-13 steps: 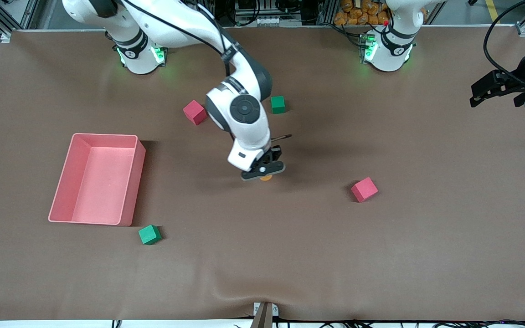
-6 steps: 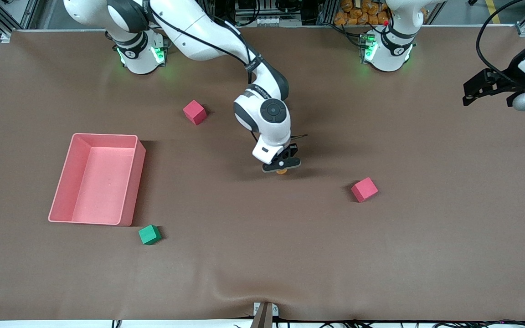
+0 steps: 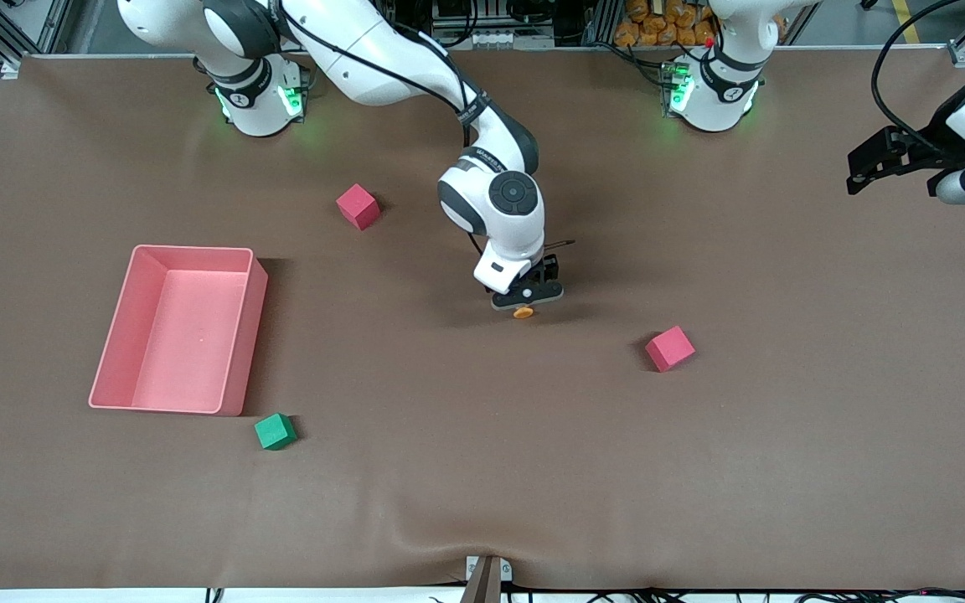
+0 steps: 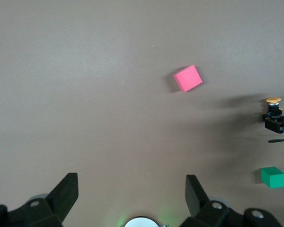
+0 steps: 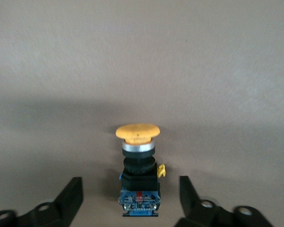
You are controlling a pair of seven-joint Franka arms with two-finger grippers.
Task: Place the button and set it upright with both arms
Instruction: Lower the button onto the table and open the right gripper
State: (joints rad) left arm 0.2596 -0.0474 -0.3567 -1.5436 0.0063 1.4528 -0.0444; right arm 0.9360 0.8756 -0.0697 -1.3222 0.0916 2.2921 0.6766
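The button (image 5: 138, 170) lies on its side on the brown table, orange cap (image 3: 523, 312) pointing away from the wrist, black body and blue base between my right gripper's fingers. My right gripper (image 5: 130, 189) is open, both fingers standing apart from the button. In the front view it (image 3: 527, 295) is low over the table's middle. My left gripper (image 3: 864, 163) is open and empty, up over the left arm's end of the table. The left wrist view also shows the button (image 4: 273, 105) with the right gripper (image 4: 279, 124) on it.
A pink bin (image 3: 114, 335) stands toward the right arm's end. Red cubes (image 3: 358, 206) (image 3: 669, 348) and a green cube (image 3: 275, 431) lie on the table. Another green cube (image 4: 273, 177) shows only in the left wrist view.
My right gripper carried the button toward the left arm's end of the table, and its fingers now stand apart from it. My left gripper shifted slightly.
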